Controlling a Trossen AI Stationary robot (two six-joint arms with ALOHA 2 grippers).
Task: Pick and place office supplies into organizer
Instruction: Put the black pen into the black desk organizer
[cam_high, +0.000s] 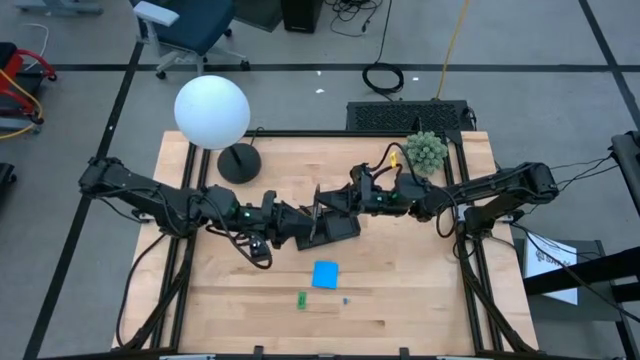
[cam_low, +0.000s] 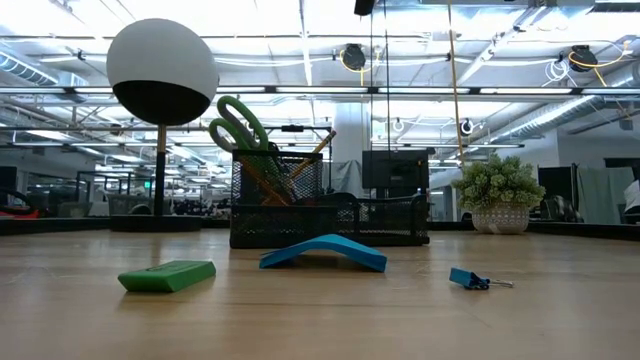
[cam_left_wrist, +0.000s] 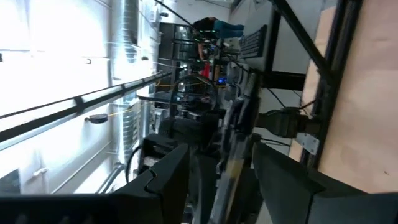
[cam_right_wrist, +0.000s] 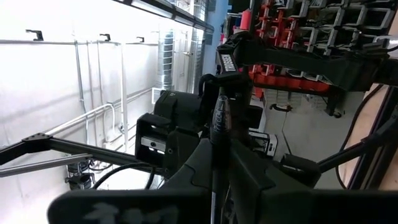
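No writing can be read. The black wire-mesh organizer (cam_low: 330, 215) stands mid-table holding green-handled scissors (cam_low: 240, 130) and a pencil (cam_low: 312, 152). In front lie one curled blue note pad (cam_low: 322, 251), one green eraser-like block (cam_low: 167, 275) and one blue binder clip (cam_low: 467, 278). The left gripper (cam_left_wrist: 217, 180) is spread around the pen held by the right gripper. The right gripper (cam_right_wrist: 214, 168) is clamped on a black pen (cam_right_wrist: 219, 118).

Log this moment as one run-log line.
left end effector: open above black mesh organizer | right end effector: shut on black pen | blue square note pad: on table
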